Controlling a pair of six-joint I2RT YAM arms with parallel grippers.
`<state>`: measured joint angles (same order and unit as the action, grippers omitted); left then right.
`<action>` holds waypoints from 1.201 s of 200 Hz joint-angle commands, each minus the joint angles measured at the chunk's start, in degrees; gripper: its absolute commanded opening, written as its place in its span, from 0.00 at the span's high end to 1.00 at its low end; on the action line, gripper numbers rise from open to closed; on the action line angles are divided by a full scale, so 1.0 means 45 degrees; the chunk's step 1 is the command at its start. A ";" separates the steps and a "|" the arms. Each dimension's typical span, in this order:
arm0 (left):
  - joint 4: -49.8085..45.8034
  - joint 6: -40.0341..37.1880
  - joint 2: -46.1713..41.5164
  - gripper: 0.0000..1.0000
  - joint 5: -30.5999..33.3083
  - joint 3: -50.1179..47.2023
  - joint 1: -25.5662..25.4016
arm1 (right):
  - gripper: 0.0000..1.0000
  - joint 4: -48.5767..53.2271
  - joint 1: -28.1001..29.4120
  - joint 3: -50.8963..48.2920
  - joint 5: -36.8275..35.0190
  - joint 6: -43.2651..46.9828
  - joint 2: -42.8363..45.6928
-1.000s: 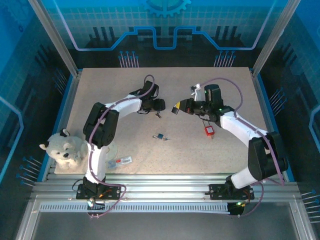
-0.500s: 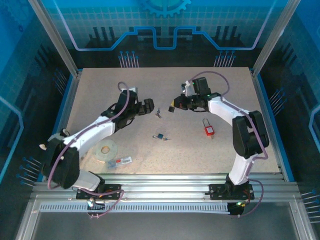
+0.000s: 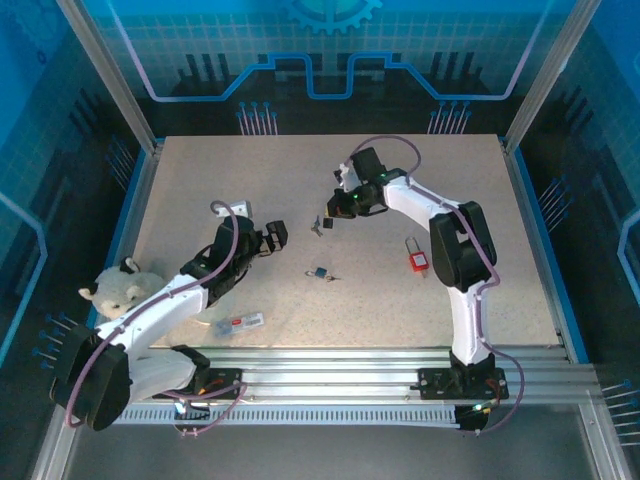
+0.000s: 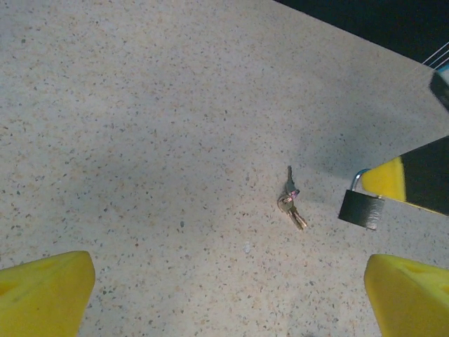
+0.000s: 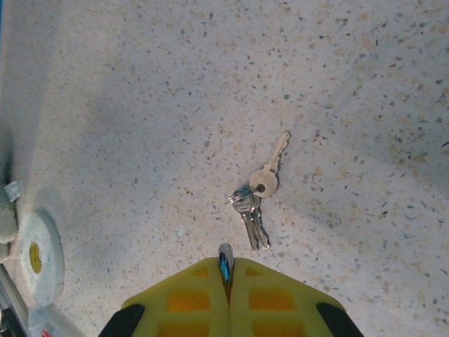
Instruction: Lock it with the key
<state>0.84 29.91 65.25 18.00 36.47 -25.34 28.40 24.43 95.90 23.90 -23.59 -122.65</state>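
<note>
The speckled table [image 3: 300,170] lies under both my arms. My left arm [image 3: 160,305] stretches low over its near-left part. My right arm [image 3: 420,207] reaches from the near-right edge up toward the middle of the far half. A white plush toy [image 3: 115,295] sits at the table's left edge, just beside my left arm. A roll of tape [image 5: 41,256] lies flat at the left edge of my right wrist view.

My left gripper [image 3: 275,235] is spread wide and holds nothing. Its yellow fingertips [image 4: 42,291] stand at the two lower corners of my wrist view, with bare table between them. My right gripper [image 5: 226,263] is pressed together, and a sliver of metal shackle shows between its tips. From my left wrist I see the dark padlock [image 4: 363,208] at those yellow tips, so I am pinching it by the shackle. I cannot tell whether its body touches the table.

A red padlock [image 3: 418,259] lies right of centre, and a blue padlock [image 3: 319,272] lies near the middle, well apart from each other. A small flat packet [image 3: 238,322] rests near the front edge.

The bunch of keys [image 5: 256,196] lies loose on the table between my two grippers, just beside the dark padlock, with one key fanned out away from the others.
</note>
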 commanded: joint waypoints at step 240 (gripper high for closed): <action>0.0516 -0.0224 0.0516 0.01 0.0270 0.0078 -0.0071 | 0.92 0.2809 -0.0174 0.3674 -0.0094 0.1435 -0.3388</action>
<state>2.07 29.89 66.76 18.85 36.45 -25.34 38.52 24.45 111.02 23.42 -18.50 -135.72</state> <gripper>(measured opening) 0.992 0.070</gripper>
